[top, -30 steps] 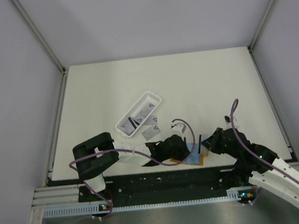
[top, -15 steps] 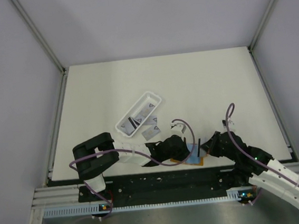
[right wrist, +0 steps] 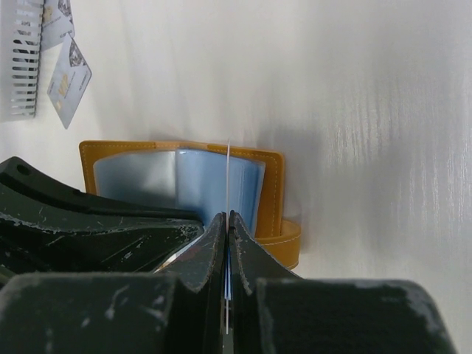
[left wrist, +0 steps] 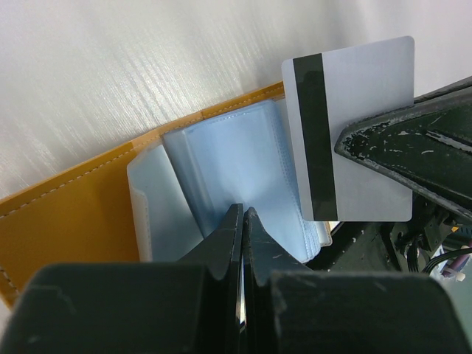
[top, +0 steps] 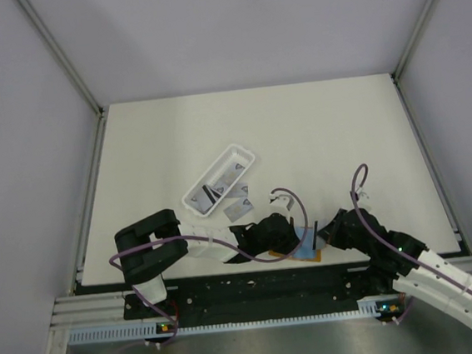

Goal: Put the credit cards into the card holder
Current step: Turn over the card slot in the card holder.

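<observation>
we find left jaws pinched on the card holder (left wrist: 66,214) at the near edge of the table (left wrist: 147,59); right jaws clamp a credit card (left wrist: 361,96).

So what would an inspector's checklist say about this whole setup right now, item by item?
Surface: white table, plain and matt.
Job's things: the orange card holder lies open with its clear sleeves showing. A striped card is poised at the sleeves. The other cards lie loose beside the tray, with more inside it.
Clutter: long white tray.
Grippers: left gripper is shut, apparently pinching a sleeve of the card holder. Right gripper is shut on the striped card.
Cables: purple cables loop above both arms.
Surroundings: plain grey walls and metal frame posts.
</observation>
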{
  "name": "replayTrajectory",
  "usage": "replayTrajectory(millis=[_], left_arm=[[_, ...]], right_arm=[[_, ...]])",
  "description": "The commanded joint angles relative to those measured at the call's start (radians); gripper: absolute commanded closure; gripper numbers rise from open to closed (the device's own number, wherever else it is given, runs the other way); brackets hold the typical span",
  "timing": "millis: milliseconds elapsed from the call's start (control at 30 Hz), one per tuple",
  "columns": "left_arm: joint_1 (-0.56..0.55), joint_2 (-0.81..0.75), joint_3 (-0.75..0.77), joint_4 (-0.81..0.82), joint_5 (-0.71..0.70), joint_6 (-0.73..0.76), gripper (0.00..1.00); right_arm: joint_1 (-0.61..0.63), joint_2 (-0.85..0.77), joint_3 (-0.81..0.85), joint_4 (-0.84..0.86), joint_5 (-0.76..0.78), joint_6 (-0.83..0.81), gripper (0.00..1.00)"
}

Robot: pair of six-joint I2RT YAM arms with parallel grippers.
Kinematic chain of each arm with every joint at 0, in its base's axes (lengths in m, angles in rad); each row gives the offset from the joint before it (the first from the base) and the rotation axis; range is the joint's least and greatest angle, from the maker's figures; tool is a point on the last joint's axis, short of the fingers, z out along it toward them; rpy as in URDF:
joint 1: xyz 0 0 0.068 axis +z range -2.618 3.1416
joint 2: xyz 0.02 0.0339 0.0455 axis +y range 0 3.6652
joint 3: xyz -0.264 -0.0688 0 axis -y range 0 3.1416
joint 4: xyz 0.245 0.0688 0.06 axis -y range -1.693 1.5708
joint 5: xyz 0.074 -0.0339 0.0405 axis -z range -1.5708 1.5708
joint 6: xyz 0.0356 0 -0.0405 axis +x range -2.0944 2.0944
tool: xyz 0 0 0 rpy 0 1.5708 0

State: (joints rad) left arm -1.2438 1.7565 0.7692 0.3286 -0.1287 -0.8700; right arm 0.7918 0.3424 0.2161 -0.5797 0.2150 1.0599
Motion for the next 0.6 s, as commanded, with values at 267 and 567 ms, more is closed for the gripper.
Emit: replayTrajectory(millis=[267,567], left_arm=[[0.006,0.006,-0.039,-0.135,-0.017,0.02,1.0],[0.006,0.008,-0.042,-0.137,-0.018,0.02,1.0]], right_arm=[[0.009,0.02,-0.035,0.04,0.02,0.025,1.0],[0.009,-0.006,0.003,0.02,0.034,0.023,1.0]])
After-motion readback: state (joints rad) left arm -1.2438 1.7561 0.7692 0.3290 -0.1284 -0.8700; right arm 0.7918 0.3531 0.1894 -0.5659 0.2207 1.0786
